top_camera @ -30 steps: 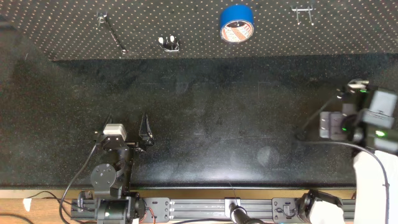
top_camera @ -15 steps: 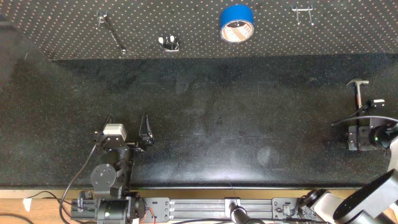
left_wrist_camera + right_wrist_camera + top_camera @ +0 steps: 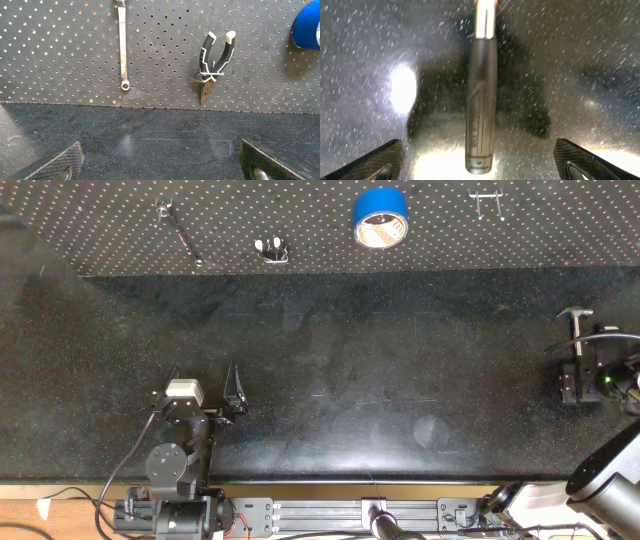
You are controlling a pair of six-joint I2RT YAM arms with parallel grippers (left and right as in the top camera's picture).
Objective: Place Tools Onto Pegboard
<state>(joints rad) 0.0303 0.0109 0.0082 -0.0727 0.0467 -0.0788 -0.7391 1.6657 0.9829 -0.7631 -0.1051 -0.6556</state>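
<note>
We log: pegboard [image 3: 300, 220] black with a regular grid of pale dots; tape roll [image 3: 380, 202] blue; pliers [image 3: 206, 75] black-handled, white-tipped; wrench [image 3: 121, 45] silver; hammer [image 3: 481, 115] grip dark grey, shaft silver; worktop [image 3: 350, 380] black, finely speckled

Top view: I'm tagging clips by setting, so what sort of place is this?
Probably a workshop-style tool bench: a pegboard holds a wrench, pliers and a blue tape roll, and a hammer lies on the dark worktop in front.
</note>
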